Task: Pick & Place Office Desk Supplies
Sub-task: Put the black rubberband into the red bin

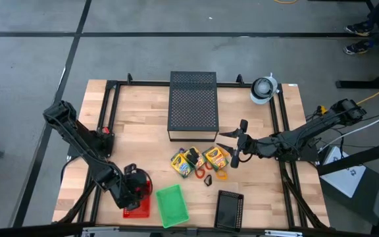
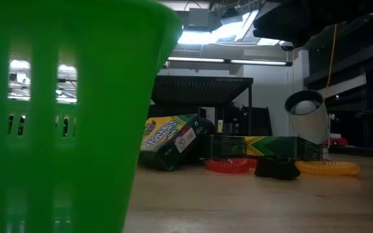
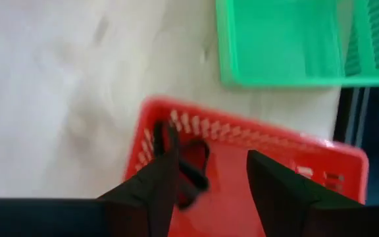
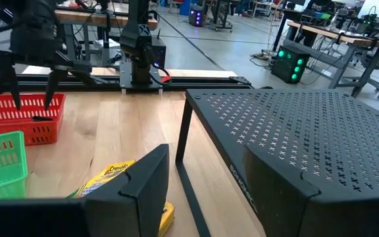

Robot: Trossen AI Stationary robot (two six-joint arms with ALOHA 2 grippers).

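Progress: early. Left claw (image 3: pixel 206 181) spread over red basket (image 1: pixel 137 209), one black clip (image 3: pixel 191 168) lying inside, apparently just dropped. Right claw (image 1: pixel 235 143) spread, empty, above the worktop (image 1: pixel 143 118) pile. Left to sort: three crayon boxes (image 1: pixel 181 163), two black clips (image 1: pixel 208 180), a few rings (image 1: pixel 199 172), count unclear. Green basket (image 1: pixel 172 205) empty

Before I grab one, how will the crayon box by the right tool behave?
The crayon box looks like thin printed card, so it is probably light and may dent under a hard squeeze. It lies flat, so tipping seems unlikely. It sits among rings and another box, so a push would likely drag those along.
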